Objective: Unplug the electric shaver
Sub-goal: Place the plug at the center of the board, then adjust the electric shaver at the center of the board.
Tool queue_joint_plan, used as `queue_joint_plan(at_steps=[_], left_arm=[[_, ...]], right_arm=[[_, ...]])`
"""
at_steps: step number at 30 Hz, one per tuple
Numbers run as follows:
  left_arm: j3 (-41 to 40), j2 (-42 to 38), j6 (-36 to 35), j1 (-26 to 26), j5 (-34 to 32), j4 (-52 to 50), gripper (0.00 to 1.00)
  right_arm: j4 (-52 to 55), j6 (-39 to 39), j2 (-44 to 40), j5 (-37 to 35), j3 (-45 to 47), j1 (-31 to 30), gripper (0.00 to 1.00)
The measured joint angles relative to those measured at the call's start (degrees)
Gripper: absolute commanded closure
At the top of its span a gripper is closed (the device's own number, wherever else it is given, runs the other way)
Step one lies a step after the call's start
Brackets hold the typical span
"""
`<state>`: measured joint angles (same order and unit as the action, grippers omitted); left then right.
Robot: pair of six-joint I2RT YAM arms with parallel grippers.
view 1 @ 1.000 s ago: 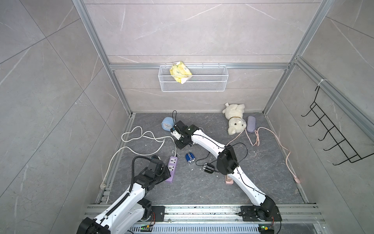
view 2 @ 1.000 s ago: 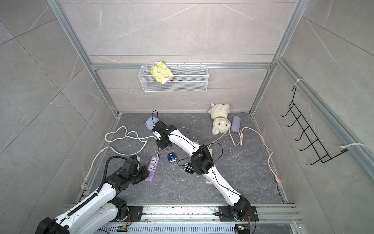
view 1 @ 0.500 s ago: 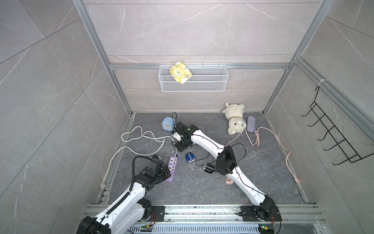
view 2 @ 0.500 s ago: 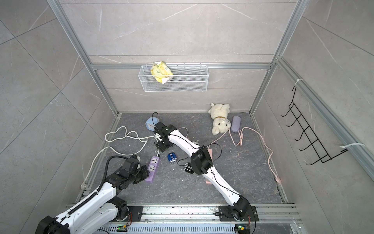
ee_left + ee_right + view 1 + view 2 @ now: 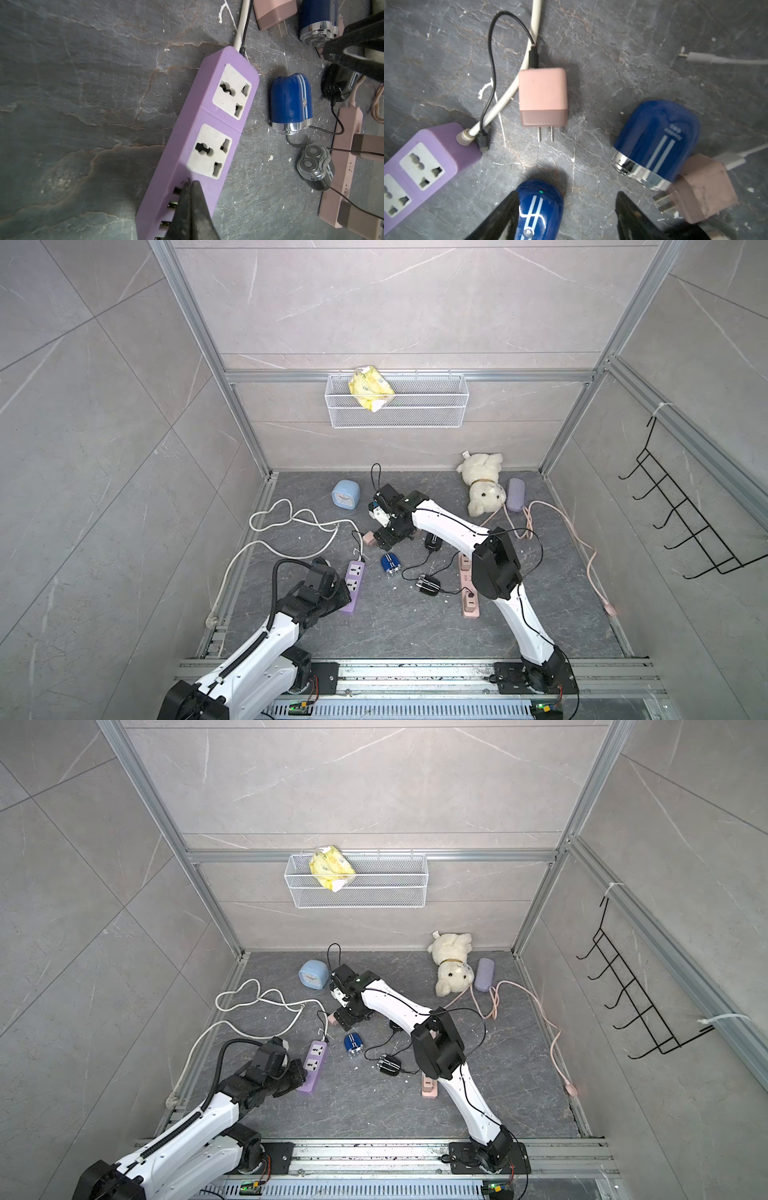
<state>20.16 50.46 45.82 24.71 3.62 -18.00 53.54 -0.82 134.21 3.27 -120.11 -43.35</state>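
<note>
Two adapter prongs (image 5: 539, 134), seemingly wrist-view only

Nothing legible anywhere. Small white lettering above twin stripes on blue shaver (image 5: 658, 141), just beside pink charger (image 5: 543, 96): too blurred to read. Green print on yellow packet (image 5: 370, 387): likewise unreadable.

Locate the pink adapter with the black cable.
The pink adapter lies loose on the robot's left half of the floor, prongs bare; in the right wrist view it is beside the white cord, past the cord end of the purple power strip.
</note>
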Motion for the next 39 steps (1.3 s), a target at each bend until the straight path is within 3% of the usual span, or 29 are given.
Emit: queue_joint_plan(at_steps=[18, 39], left_arm=[[1.38, 2.40, -0.48, 0.00, 1.09, 0.42, 0.98], [1.38, 2.40, -0.90, 0.00, 1.09, 0.39, 0.96]], right_arm=[[-7.41, -2.69, -5.51, 3.63, 13.66, 0.37, 0.26], [-8.04, -3.10, -8.66, 4.70, 18.80, 0.37, 0.29]])
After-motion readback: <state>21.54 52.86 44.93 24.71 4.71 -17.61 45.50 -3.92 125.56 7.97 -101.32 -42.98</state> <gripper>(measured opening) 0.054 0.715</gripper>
